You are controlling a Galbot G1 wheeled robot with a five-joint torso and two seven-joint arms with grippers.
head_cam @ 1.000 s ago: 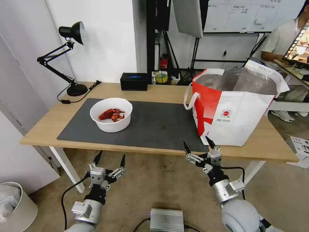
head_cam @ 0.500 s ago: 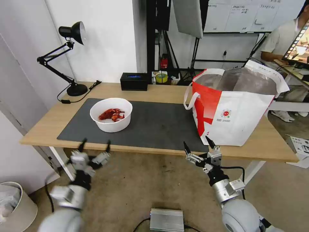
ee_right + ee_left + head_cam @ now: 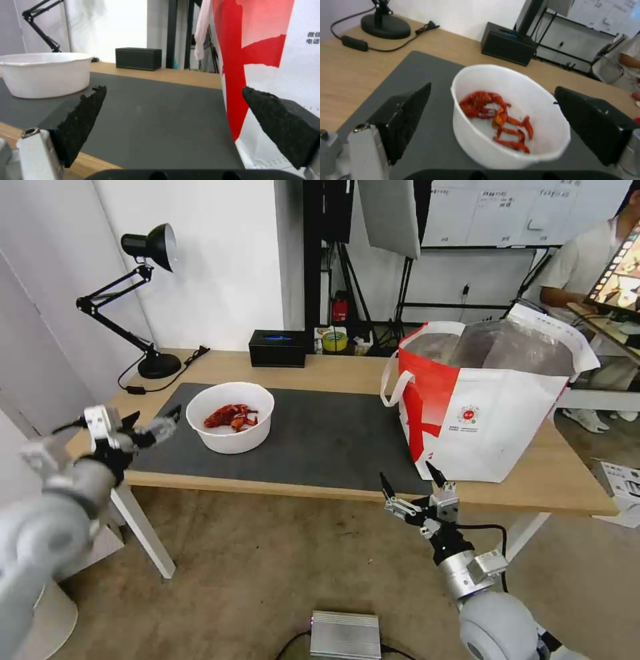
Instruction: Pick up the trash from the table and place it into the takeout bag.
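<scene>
Nearest, the right gripper (image 3: 410, 487) hovers at the table's (image 3: 347, 370) front edge, its fingers spread apart and holding nothing. Just beyond it, the takeout bag (image 3: 490, 410) stands upright on the table's right side, top gaping. At the left edge, the left gripper (image 3: 152, 421) hovers over the dark mat (image 3: 320, 437), fingers wide apart, pointing at the white bowl (image 3: 231, 417) of red shell scraps (image 3: 230, 416) just beside it, not touching. Open mat lies between the bowl and the bag. Farther back sit a black box (image 3: 277, 348), a tape roll (image 3: 334, 341) and a black desk lamp (image 3: 137, 290).
</scene>
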